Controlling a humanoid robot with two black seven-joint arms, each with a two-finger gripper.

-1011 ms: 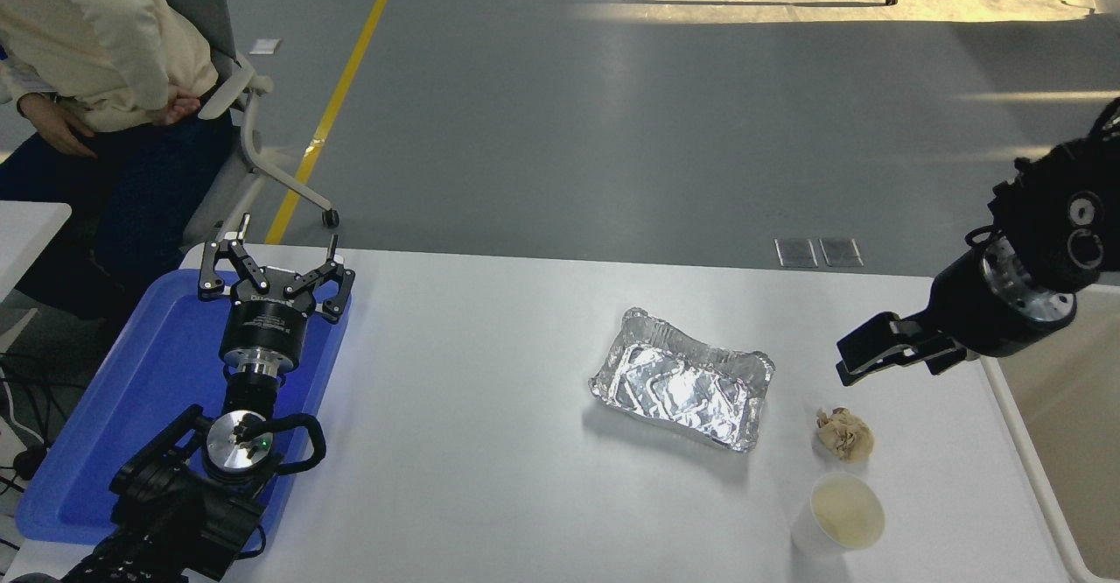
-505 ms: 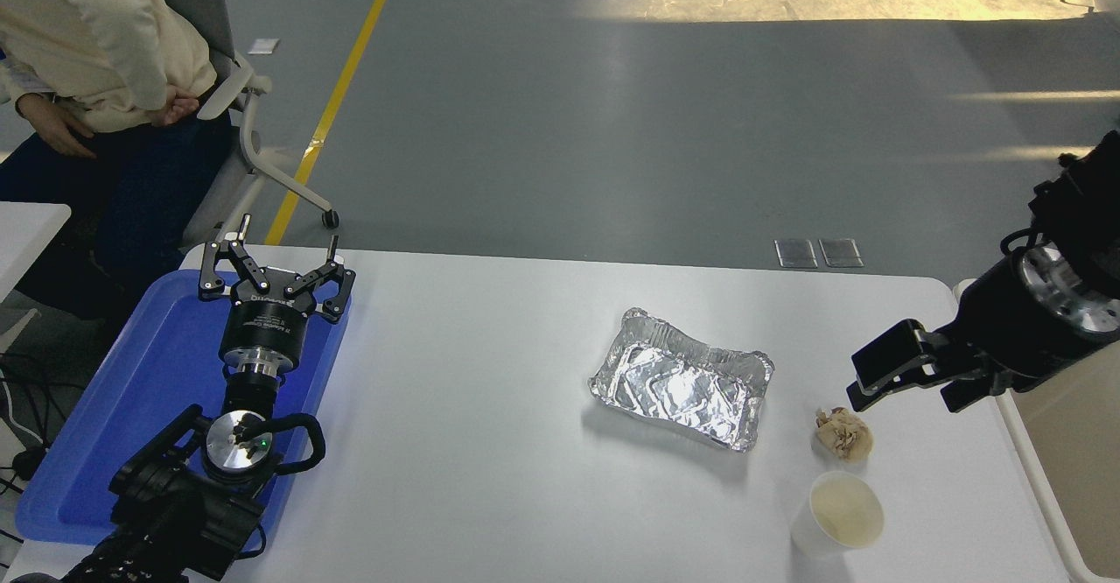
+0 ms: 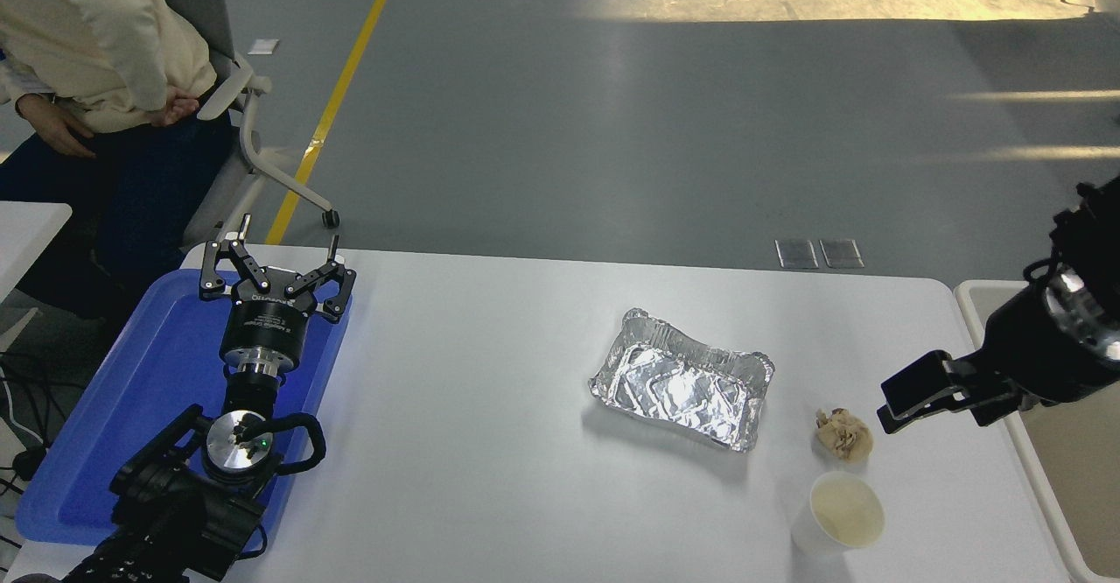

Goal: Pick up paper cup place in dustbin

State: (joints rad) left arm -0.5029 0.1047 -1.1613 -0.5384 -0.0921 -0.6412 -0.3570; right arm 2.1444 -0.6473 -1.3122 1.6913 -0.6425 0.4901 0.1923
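Right now, per the head view:
R claw (image 3: 885,404): comes in from the right edge, hangs above the counter's right end, tips aimed left. Looks open w/ nothing between, though the angle makes it hard to be sure. Just right of the paper ball, apart from it; cup sits below-left of it, not touched.
L claw (image 3: 269,270): parked at lower left over the blue tray, fingers spread wide, holding nothing.
Paper cup (image 3: 838,514): upright on the counter near its front edge, right side; white wall, cream inside, mouth up. Just in front of the paper ball, small gap btw them.
Dustbin (image 3: 976,310): at the right edge beside the counter's end; only its pale rim and part of the beige inside show, rest cut off by the frame and the R arm.
Paper ball (image 3: 844,433): crumpled, tan, btw foil tray and R claw.
Foil tray (image 3: 682,378): crinkled silver, mid-counter, left of the ball, set at a slant.
Blue tray (image 3: 149,390): flat, at the counter's left end.
Counter (image 3: 490,408): white.
Person (image 3: 96,40): seated on a chair at top left, cream top, dark trousers.
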